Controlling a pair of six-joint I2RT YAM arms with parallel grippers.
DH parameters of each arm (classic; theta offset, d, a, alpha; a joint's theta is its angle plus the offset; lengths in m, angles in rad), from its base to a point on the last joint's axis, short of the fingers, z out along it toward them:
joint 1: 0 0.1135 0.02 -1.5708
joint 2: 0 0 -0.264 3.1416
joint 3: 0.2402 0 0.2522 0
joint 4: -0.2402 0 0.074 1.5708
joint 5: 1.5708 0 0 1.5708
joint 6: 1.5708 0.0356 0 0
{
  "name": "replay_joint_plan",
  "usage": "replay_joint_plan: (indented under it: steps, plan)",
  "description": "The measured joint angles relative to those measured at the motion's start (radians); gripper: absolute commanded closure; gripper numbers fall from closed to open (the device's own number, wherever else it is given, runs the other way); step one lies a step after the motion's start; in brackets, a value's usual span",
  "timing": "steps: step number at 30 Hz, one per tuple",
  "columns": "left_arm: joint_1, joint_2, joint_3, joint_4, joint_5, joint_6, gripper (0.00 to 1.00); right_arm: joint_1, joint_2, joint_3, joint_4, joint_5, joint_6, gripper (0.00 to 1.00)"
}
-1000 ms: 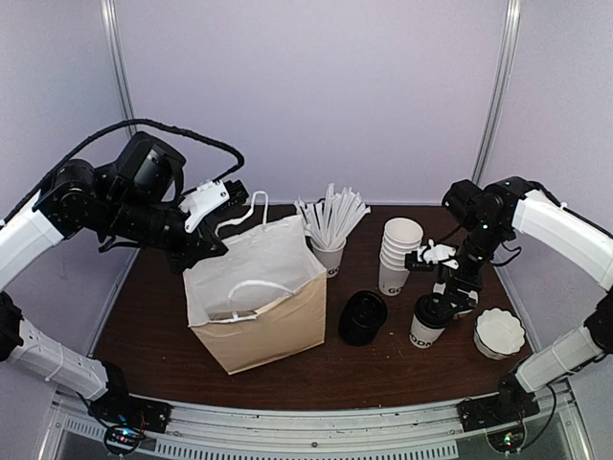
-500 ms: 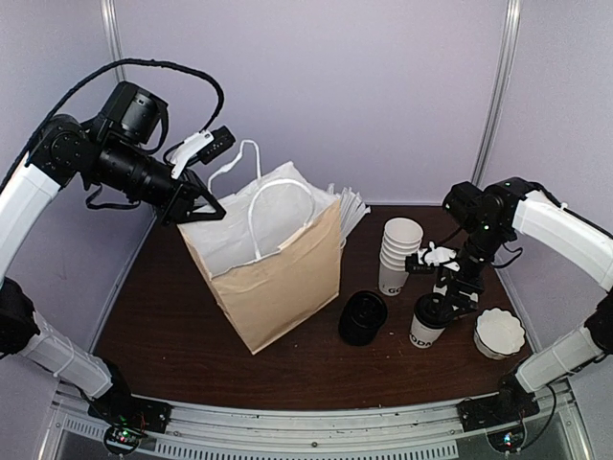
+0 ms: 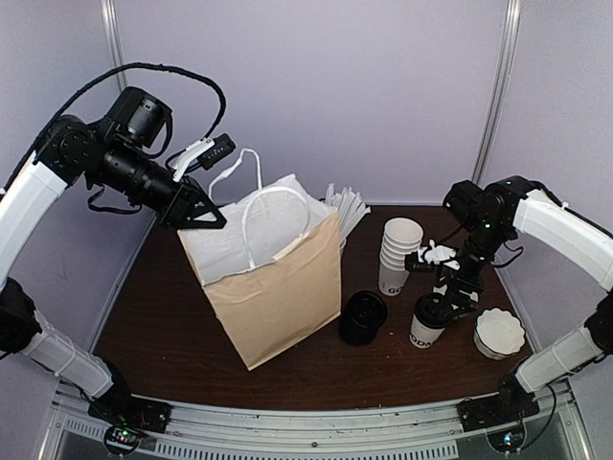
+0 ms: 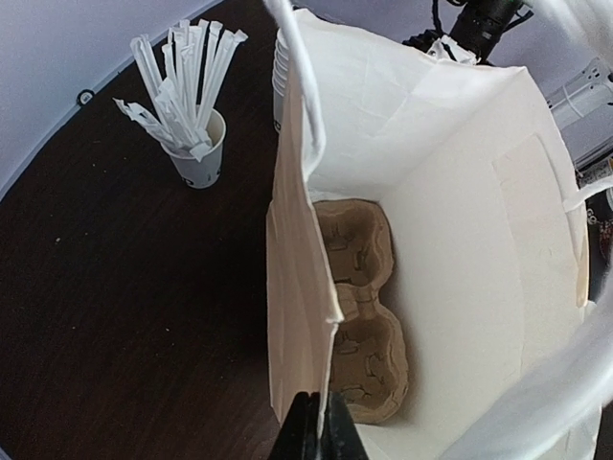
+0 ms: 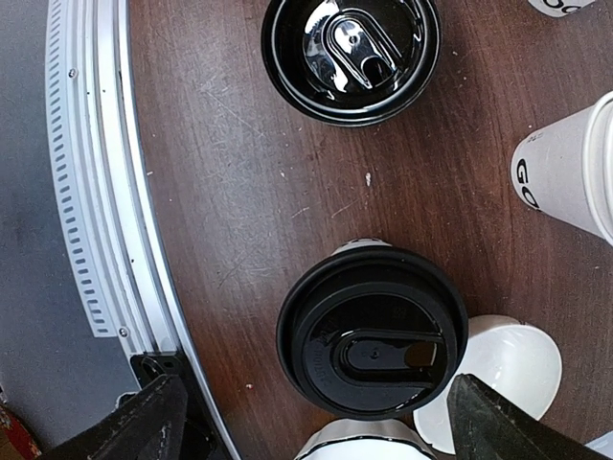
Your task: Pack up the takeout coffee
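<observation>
Brown paper bag (image 3: 273, 287) sits tilted at centre-left of the top view, its white inside open. The left gripper (image 3: 196, 216) is clenched on the bag's upper left rim; in the left wrist view its fingers (image 4: 316, 426) pinch that edge at the bottom, with a cardboard carrier (image 4: 359, 316) lying inside the bag. The coffee (image 3: 428, 321) stands on the table (image 3: 163, 326) at lower right, just right of the black lids (image 3: 363, 316). The right gripper (image 3: 450, 287) hovers over it, spread wide and holding nothing
</observation>
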Motion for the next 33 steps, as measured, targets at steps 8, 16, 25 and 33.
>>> replay_joint_plan:
  steps: [8,16,25,33]
  plan:
    - [0.018,0.011,-0.040,0.001,0.026,0.000,0.18,0.000,0.000,0.000,0.000,-0.016,0.000,0.01]
    - [0.023,0.057,-0.135,0.004,-0.039,-0.013,0.03,0.000,0.000,-0.006,0.018,-0.038,0.021,0.01]
    - [0.024,-0.154,-0.196,0.148,-0.066,-0.013,0.05,0.000,-0.060,-0.065,0.068,-0.005,0.029,0.02]
    - [0.024,-0.204,-0.228,0.212,-0.055,-0.013,0.09,0.000,-0.023,-0.098,0.098,0.076,-0.001,0.08]
